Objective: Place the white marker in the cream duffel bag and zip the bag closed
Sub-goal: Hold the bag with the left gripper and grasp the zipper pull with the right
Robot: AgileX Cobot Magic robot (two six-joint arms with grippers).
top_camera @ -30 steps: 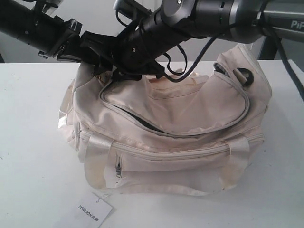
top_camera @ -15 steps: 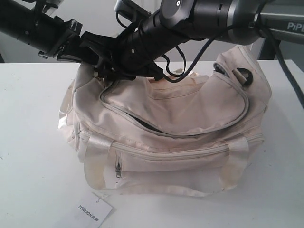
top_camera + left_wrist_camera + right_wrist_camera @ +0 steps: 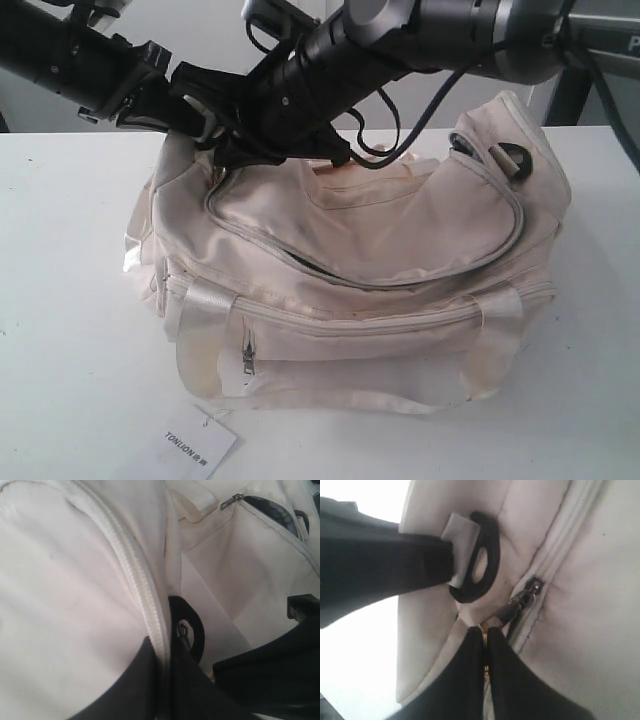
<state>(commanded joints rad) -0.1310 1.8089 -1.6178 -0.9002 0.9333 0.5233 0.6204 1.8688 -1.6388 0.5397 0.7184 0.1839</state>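
While my right gripper (image 3: pixel 485 647) is pressed fully together, its two black fingertips meet on the tab end of the zipper pull (image 3: pixel 517 605). The tab's tip is swallowed between them, so I read the grip only from the line of the pull.

Just beside that grip sits a black D-ring (image 3: pixel 487 555) on a pale strap loop. My left gripper (image 3: pixel 162 692) is close alongside, shut on nothing beside the zipper seam of the cream duffel bag (image 3: pixel 400 230). The seam runs down to its fingers and is lost there.

Both grippers sit at one end of the bag. In the exterior view my arms cover them, so neither set of fingertips is legible there.

Outward along the zip from my right grip, a dark slit (image 3: pixel 300 262) gapes mid-bag. As for the white marker, I cannot make it out in any view; the slit shows only darkness.

Farthest from my grippers, past the bag's front, a paper tag (image 3: pixel 198 440) lies on the white table (image 3: pixel 70 300). Its print is too small to read surely.
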